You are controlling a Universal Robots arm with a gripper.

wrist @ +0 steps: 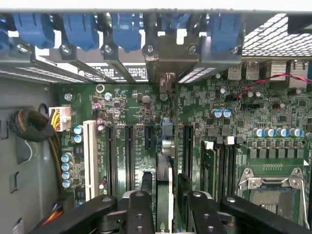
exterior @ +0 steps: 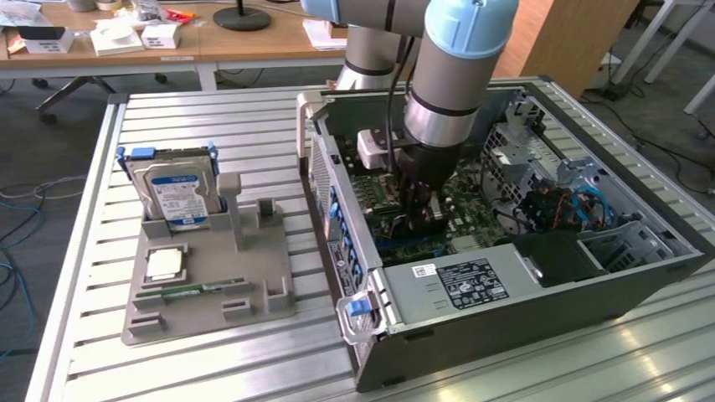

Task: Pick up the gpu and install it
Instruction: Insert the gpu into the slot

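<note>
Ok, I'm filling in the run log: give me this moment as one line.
arm: inside case | gripper: open, straddling gpu | gpu: upright on motherboard | seating: cannot tell

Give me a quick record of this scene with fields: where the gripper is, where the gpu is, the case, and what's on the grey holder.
gripper: down inside the open computer case, over the motherboard
gpu: standing on edge between the fingers, in line with the motherboard's expansion slots; whether it is fully seated cannot be told
computer case: lying on its side, side panel off, motherboard exposed
grey holder: on the table at the exterior view's left
hard drive: upright in the holder, blue-white label facing out
</note>
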